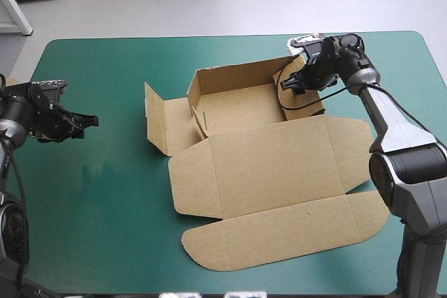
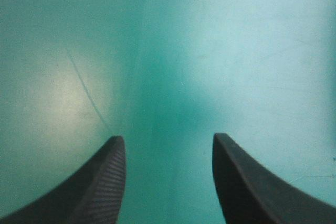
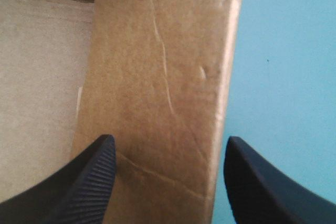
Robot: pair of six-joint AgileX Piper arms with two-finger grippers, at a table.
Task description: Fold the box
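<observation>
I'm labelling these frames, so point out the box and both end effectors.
box [image 1: 279, 165]: high view, on its flat lid panel.
left end effector [image 2: 168, 136]: left wrist view, midway between its fingertips.
right end effector [image 3: 169, 139]: right wrist view, midway between its fingertips.

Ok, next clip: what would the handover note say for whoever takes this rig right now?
Left gripper: open, empty, over bare teal-green cover near the table's left edge, apart from the box.
Right gripper: open, the box's right wall between its fingers, not clamped.
Done: back wall and left wall raised.
Left: outer left flap sticks out untucked; right wall probably needs tucking; lid lies flat toward the near edge.
</observation>
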